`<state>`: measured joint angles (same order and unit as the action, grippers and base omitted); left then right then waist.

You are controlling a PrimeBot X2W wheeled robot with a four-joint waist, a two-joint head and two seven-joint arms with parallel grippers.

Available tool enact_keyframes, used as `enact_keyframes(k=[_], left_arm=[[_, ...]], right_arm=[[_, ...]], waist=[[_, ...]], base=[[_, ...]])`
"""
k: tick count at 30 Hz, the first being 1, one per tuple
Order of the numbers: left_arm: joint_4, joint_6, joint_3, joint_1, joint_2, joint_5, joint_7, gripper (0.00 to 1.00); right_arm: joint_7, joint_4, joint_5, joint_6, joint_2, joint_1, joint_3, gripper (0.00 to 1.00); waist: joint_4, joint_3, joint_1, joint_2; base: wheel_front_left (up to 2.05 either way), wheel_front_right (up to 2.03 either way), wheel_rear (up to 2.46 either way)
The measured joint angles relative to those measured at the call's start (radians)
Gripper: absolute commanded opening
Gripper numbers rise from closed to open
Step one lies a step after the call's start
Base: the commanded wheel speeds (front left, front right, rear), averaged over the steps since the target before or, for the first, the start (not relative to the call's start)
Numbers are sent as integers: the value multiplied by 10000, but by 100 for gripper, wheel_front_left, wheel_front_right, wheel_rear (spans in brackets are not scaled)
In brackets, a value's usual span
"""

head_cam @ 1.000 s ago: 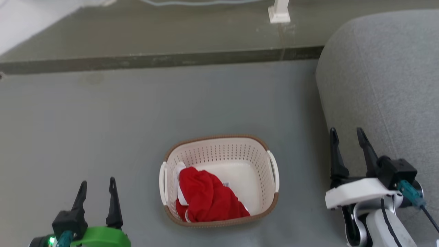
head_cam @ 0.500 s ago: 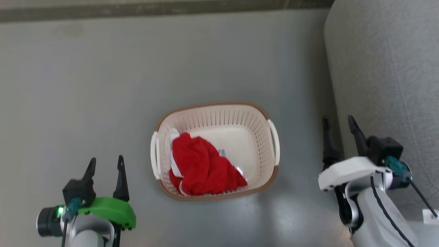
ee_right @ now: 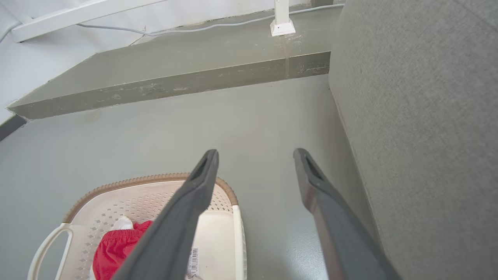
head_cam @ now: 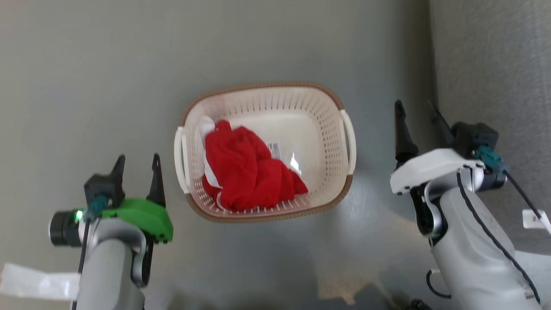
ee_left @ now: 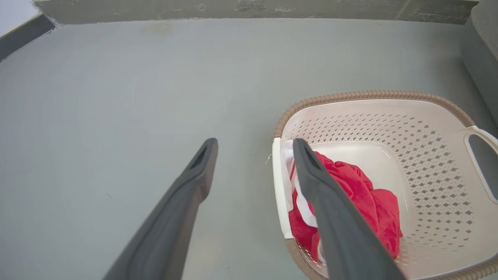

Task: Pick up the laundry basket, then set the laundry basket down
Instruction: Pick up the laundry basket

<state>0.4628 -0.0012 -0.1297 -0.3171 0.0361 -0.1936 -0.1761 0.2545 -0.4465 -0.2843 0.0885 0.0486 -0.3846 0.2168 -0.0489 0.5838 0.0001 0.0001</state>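
1. The laundry basket [head_cam: 301, 107] sits on the grey floor [head_cam: 86, 64] near the sofa [head_cam: 495, 64], with a red garment [head_cam: 245, 172] inside.
2. The left gripper [head_cam: 137, 159] hovers released and empty, just left of the basket.
3. The right gripper [head_cam: 415, 107] is also released, between basket and sofa.

In the left wrist view part of the red garment [ee_left: 362, 194] and of the rim of the laundry basket [ee_left: 369, 94] is covered by a finger of the left gripper [ee_left: 255, 144], and the basket is cut off by the bottom and right edges. In the right wrist view it is cut by the bottom edge and crossed by a finger of the right gripper [ee_right: 255, 152]. The print on the label [head_cam: 274, 150] cannot be read. The grey sofa [head_cam: 486, 64] is cut by the head view's edges, and a pale sheet [head_cam: 38, 282] at lower left is too blurred to be identified
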Motion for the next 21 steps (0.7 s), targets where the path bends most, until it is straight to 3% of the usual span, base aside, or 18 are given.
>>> enact_keyframes(k=[21], left_arm=[[1432, -178, -476, -2740, -84, 236, 65, 100]], right_arm=[[0, -2079, -800, -4, 113, -2639, 1085, 100]], waist=[[93, 2856, 1, 0]], base=[[0, 0, 0]])
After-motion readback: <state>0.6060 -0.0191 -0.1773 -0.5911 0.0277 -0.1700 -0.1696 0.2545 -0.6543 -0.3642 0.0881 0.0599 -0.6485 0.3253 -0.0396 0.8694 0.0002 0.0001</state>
